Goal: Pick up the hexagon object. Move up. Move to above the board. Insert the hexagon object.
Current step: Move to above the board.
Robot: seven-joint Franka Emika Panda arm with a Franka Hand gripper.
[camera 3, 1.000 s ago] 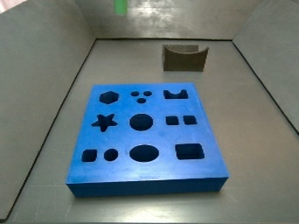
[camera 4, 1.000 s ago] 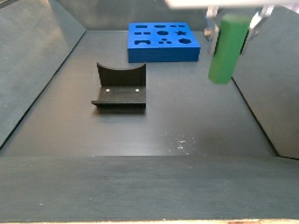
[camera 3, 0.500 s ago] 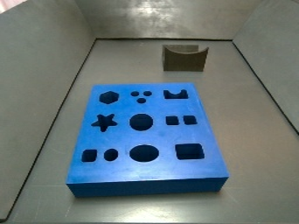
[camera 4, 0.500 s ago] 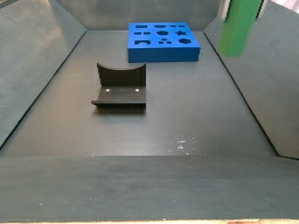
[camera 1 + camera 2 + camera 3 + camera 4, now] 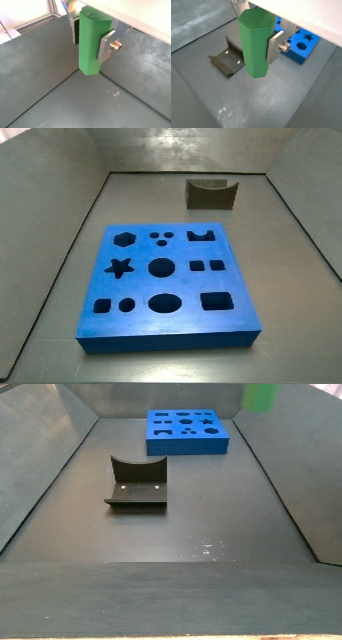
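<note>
The hexagon object (image 5: 89, 42) (image 5: 254, 45) is a bright green rod hanging upright high above the floor in both wrist views, its lower end free. My gripper (image 5: 91, 36) (image 5: 256, 42) is shut on it, a silver finger plate (image 5: 107, 44) (image 5: 274, 46) pressed against its side. In a side view only the rod's lower tip (image 5: 262, 396) shows at the upper edge. The board (image 5: 164, 281) (image 5: 187, 432) (image 5: 300, 44), thick and blue with many cut-outs, lies flat on the floor, apart from the rod; its hexagon hole (image 5: 124, 238) is empty.
The dark fixture (image 5: 211, 194) (image 5: 136, 483) (image 5: 228, 59) stands on the dark floor between the board and the near end of the enclosure. Grey walls (image 5: 60, 228) close in the floor on its sides.
The green rod has risen with the gripper: a second ago most of it showed in a side view, now only its tip remains at the upper edge. The board and fixture have not moved.
</note>
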